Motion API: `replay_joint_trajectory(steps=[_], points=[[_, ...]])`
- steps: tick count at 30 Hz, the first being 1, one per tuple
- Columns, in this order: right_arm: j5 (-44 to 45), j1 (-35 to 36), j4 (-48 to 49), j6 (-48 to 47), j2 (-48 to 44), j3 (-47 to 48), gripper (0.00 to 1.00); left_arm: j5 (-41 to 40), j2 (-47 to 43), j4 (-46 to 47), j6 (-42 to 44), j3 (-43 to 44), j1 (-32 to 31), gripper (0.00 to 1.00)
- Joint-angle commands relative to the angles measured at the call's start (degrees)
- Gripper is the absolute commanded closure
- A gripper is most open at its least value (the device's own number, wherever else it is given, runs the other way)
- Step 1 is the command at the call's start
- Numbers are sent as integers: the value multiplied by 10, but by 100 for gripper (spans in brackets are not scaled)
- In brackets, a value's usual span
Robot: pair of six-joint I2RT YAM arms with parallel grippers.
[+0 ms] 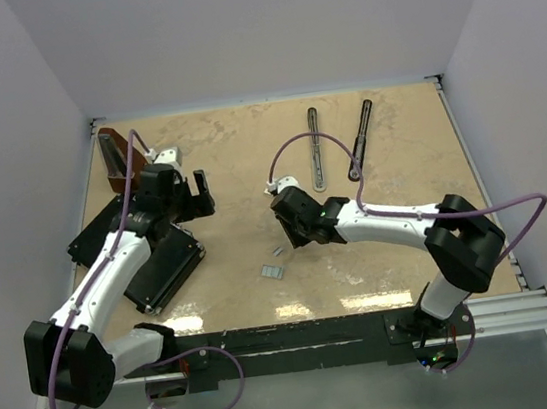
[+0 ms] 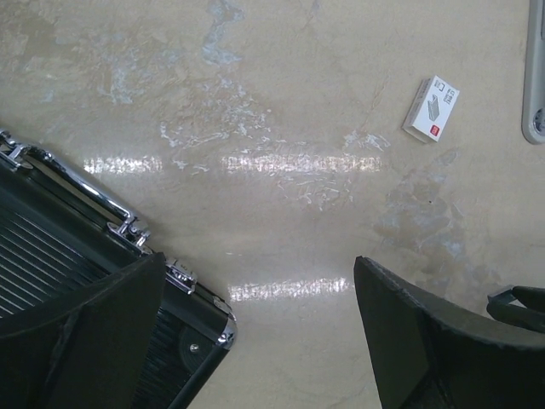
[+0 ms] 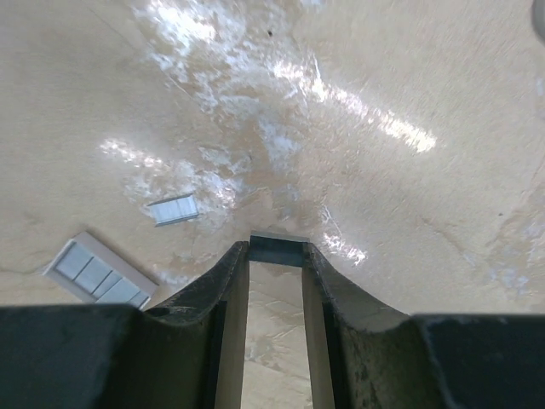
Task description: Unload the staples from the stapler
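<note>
Right wrist view is showing the right fingers (image 3: 228,285) grasping one short strip of staples (image 3: 277,249) between their tips over the worktop (image 3: 409,77), while a loose strip (image 3: 174,210) and a wider block (image 3: 98,271) are lying just beside. The stapler (image 1: 361,138) is lying at the far side, its black arm near the grey channel (image 1: 316,148), well apart from these fingers. The left fingers (image 2: 426,341) are standing released wide over a corner of the black box (image 2: 51,247).
</note>
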Motion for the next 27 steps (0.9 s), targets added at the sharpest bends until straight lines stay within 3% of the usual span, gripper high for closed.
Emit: replay_joint_trajectory(steps=[1, 16, 22, 27], points=[[-14, 3, 51, -70, -49, -5, 74, 69, -12, 12, -13, -14, 19, 3], [-46, 110, 85, -166, -31, 10, 76, 61, -13, 13, -13, -33, 31, 3], [-108, 116, 87, -200, -23, 15, 77, 50, -35, 17, -15, -43, 32, 2], [-90, 139, 88, -229, -3, 20, 77, 57, -23, 14, -18, -39, 32, 3]])
